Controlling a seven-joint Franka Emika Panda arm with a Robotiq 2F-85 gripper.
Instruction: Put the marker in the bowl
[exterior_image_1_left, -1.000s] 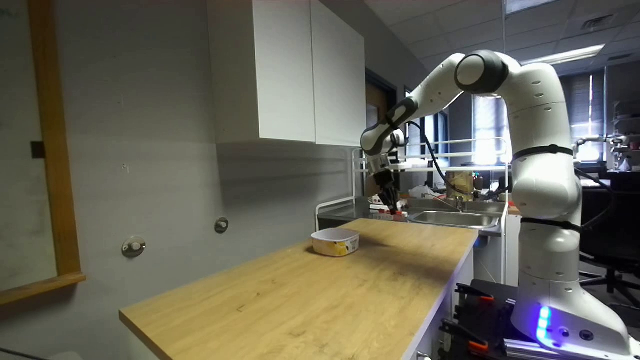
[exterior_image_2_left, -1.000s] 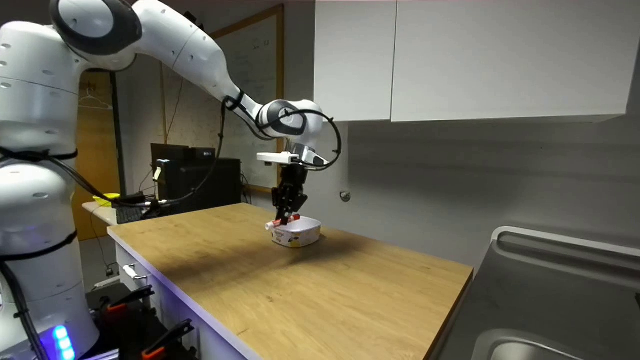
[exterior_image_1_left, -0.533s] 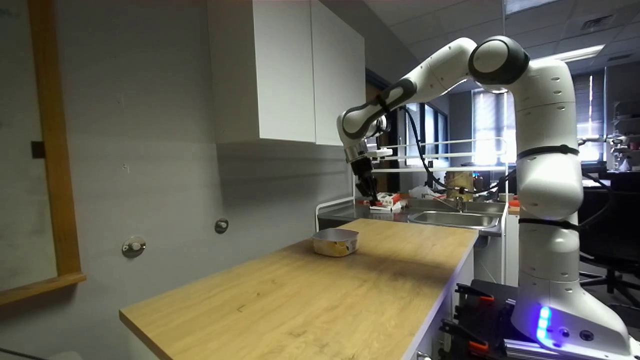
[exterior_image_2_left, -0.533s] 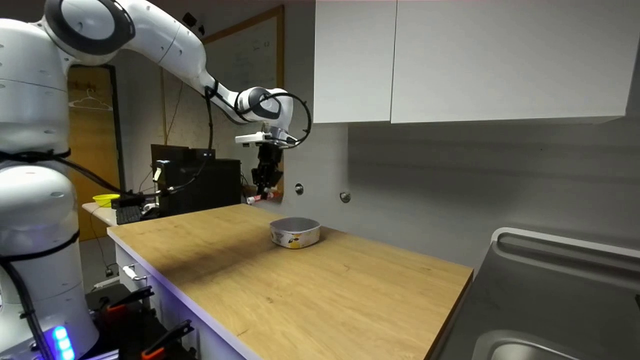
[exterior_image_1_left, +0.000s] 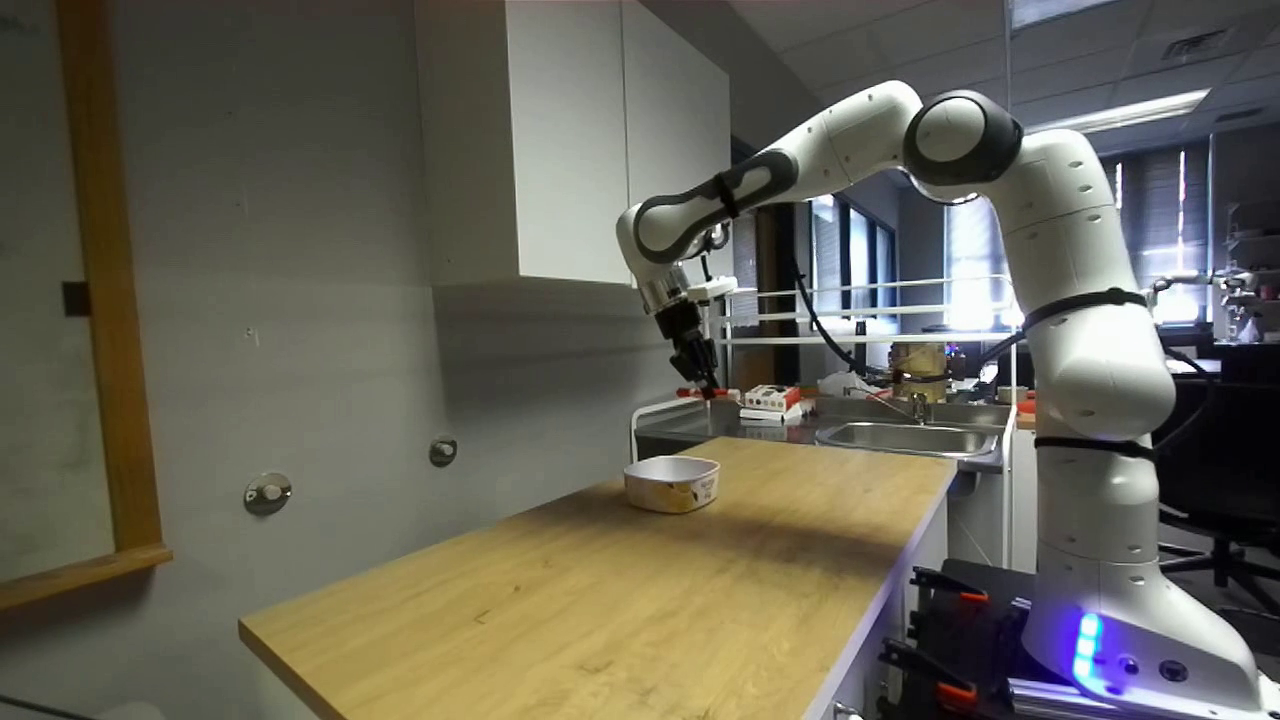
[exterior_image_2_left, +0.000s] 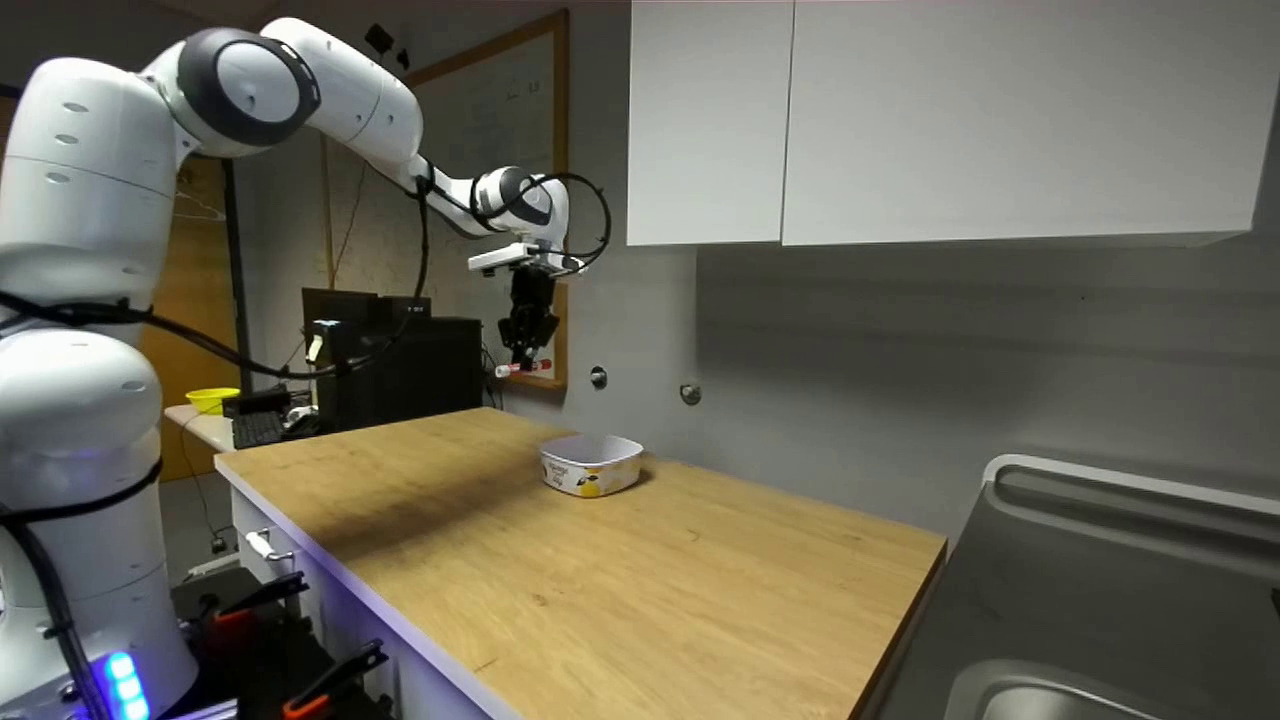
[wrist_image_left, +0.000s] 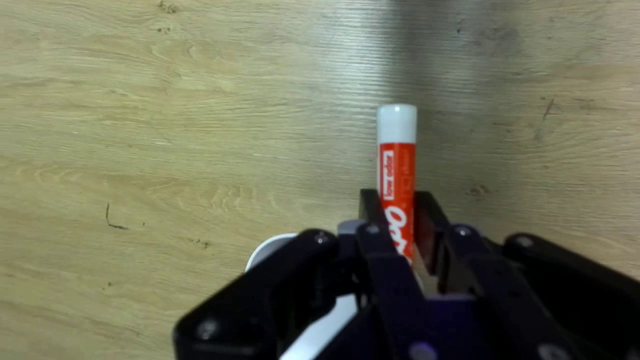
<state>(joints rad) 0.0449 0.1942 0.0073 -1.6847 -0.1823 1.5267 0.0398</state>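
The claw (wrist_image_left: 398, 206) is closed around the marker (wrist_image_left: 397, 165), gripping the barrel from both sides, so I take the pick-up as done. The marker lies roughly level in that grip, its white end poking out of the claw, and in both exterior views it hangs in the air, touching nothing but the claw. The bowl (exterior_image_2_left: 590, 479) sits upright below the claw and off to one side; in the wrist view the claw hides most of it. The marker is not in it yet. What is left, as I judge it, is to shift the claw over the bowl, come down, and let the marker go inside the rim. The table (exterior_image_2_left: 640, 590), which carries the bowl, spreads well below the claw. Farther from the claw, beyond the table's end, lie the sink (exterior_image_1_left: 912, 437) and, near it, a small box (exterior_image_1_left: 772, 398).
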